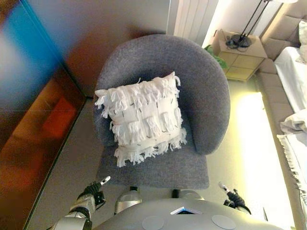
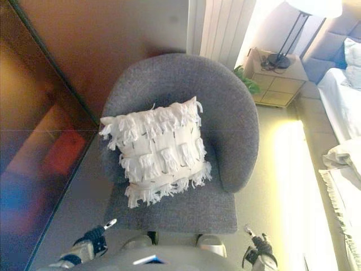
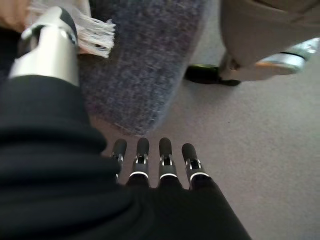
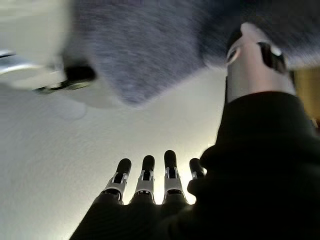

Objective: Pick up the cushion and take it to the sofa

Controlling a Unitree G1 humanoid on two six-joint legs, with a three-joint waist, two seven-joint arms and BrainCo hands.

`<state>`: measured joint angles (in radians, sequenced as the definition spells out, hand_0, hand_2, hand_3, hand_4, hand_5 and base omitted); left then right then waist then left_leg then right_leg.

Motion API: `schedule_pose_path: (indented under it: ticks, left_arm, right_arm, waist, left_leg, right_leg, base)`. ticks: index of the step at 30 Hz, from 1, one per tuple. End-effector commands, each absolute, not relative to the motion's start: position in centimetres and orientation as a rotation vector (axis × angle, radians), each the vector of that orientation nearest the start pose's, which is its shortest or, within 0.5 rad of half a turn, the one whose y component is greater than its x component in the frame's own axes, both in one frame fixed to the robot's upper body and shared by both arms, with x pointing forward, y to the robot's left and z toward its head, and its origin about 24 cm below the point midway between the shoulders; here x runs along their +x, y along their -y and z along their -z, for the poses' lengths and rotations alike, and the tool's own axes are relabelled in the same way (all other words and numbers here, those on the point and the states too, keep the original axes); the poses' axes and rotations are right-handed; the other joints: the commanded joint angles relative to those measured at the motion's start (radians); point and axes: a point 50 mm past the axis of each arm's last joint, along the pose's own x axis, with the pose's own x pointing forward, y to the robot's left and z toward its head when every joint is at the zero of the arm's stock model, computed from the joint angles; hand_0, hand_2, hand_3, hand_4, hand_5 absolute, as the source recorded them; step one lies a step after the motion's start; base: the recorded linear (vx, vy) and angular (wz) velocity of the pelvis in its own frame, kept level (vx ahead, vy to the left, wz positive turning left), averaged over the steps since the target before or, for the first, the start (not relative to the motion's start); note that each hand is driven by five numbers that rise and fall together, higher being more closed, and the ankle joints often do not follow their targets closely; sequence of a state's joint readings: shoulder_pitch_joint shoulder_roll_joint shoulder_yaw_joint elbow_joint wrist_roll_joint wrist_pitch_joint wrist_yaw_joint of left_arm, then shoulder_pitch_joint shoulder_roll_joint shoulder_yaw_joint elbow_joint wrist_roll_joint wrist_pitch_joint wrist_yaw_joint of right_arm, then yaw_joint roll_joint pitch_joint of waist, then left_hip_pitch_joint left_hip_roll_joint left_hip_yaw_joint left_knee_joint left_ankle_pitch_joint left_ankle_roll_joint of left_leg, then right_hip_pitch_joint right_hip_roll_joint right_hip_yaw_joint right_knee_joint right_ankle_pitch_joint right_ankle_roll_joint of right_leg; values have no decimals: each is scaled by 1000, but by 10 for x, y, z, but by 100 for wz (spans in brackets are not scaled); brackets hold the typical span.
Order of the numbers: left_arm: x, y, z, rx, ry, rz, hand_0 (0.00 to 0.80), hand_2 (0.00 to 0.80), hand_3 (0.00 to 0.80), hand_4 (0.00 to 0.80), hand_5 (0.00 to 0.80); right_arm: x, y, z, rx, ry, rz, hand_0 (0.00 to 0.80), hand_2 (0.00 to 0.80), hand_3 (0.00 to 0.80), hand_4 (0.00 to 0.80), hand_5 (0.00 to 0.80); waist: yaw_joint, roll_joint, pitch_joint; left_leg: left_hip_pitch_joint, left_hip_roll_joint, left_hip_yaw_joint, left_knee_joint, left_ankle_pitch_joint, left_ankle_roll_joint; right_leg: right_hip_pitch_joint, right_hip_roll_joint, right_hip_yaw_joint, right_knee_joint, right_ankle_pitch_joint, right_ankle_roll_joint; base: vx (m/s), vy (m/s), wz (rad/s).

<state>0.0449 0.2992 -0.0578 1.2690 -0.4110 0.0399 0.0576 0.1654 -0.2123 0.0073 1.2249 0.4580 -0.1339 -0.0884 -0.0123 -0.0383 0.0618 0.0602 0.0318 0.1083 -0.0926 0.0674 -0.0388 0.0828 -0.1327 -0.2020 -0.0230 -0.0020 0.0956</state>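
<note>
Resting on the seat of the grey armchair (image 1: 211,110), the white fringed cushion (image 1: 142,119) leans against the backrest, one corner toward the chair's back. Both hands hang low at the seat's front edge, well short of the cushion: left hand (image 1: 94,192) off the front-left corner, right hand (image 1: 232,196) off the front-right. Fingers on both are straight and spread, holding nothing. The cushion sits left of centre on the seat, so the left hand appears slightly nearer.
</note>
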Motion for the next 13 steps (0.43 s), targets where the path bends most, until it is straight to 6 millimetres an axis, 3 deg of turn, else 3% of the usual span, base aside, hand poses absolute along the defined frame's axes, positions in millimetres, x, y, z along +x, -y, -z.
schedule_pose_path:
  ticks: [1, 7, 13]
  left_arm:
    - [48, -258, 164, -16, -1389, -396, 0, 0, 0, 0, 0]
    - [54, -240, 168, 17, -1460, -258, 0, 0, 0, 0, 0]
    - [61, -231, 169, 39, -1467, -229, 0, 0, 0, 0, 0]
  right_arm:
    - [49, 225, 169, 111, -1232, 367, 0, 0, 0, 0, 0]
    - [58, 209, 172, 1, -1274, 221, 0, 0, 0, 0, 0]
    - [54, 206, 174, 44, -1309, 259, 0, 0, 0, 0, 0]
  waist:
    - [10, -1, 32]
    - [11, 8, 8]
    - [4, 9, -2]
  left_leg:
    - [54, -20, -6, 50, -112, 39]
    - [76, -25, -11, 5, -108, 44]
    - [77, -28, -14, 5, -116, 47]
  right_leg:
    - [-57, -65, 25, 30, 88, 69]
    - [-46, -62, 25, 18, 92, 71]
    - [-48, -55, 36, 20, 92, 73]
  base:
    - [-48, 25, 0]
    - [-25, 12, 0]
    - [-6, 1, 0]
